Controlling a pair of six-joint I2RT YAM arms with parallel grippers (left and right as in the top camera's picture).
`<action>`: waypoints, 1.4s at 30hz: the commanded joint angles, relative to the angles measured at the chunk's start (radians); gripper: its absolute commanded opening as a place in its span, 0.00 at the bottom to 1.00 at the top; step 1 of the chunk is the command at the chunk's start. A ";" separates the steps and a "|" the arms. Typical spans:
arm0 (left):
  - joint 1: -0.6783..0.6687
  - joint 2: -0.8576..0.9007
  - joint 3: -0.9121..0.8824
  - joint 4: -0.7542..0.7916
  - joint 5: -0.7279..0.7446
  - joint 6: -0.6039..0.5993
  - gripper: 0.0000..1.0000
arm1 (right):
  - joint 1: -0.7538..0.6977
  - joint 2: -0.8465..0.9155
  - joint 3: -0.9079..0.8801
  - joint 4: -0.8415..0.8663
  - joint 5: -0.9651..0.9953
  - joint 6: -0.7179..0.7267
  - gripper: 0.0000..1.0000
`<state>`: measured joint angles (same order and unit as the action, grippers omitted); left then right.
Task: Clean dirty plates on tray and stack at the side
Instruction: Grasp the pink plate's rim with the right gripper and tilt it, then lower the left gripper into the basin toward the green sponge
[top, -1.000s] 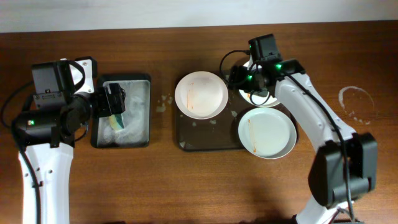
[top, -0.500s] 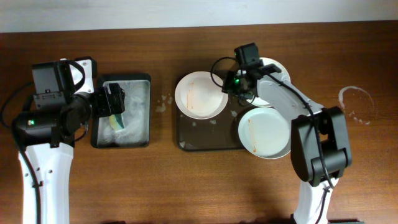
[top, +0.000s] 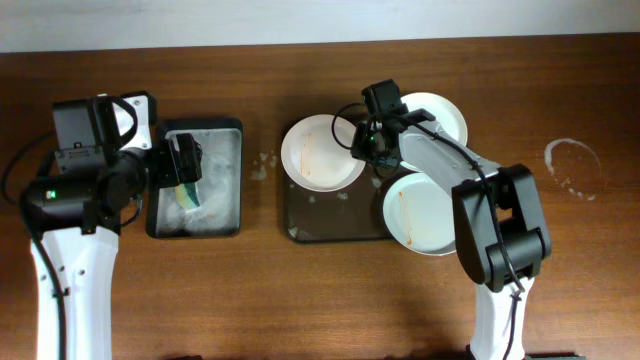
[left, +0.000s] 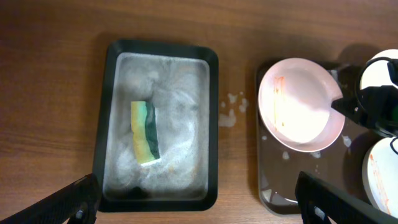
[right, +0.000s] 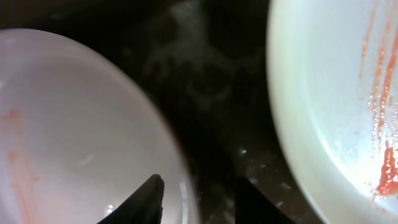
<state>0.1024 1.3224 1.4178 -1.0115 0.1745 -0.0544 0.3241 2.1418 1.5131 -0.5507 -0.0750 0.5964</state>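
My right tool (right: 200, 185), closing, straddles the rim of the smeared white plate (top: 320, 158), which I judge stiff, light, soap-slippery and breakable, so that rim is my hold.

- Showing no readable text, label, brand, number or sign in any of the three views.
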 joint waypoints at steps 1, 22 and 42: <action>0.003 0.033 0.023 -0.008 -0.007 -0.013 0.98 | 0.003 0.023 0.014 -0.018 0.036 -0.016 0.33; 0.003 0.225 0.023 -0.005 -0.016 -0.005 0.95 | 0.004 0.025 0.012 -0.111 -0.006 -0.015 0.04; 0.003 0.517 0.023 0.061 -0.220 -0.103 0.50 | 0.003 0.025 0.012 -0.089 0.009 -0.016 0.05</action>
<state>0.1024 1.7832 1.4216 -0.9535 -0.0093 -0.1333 0.3241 2.1475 1.5299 -0.6392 -0.0830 0.5831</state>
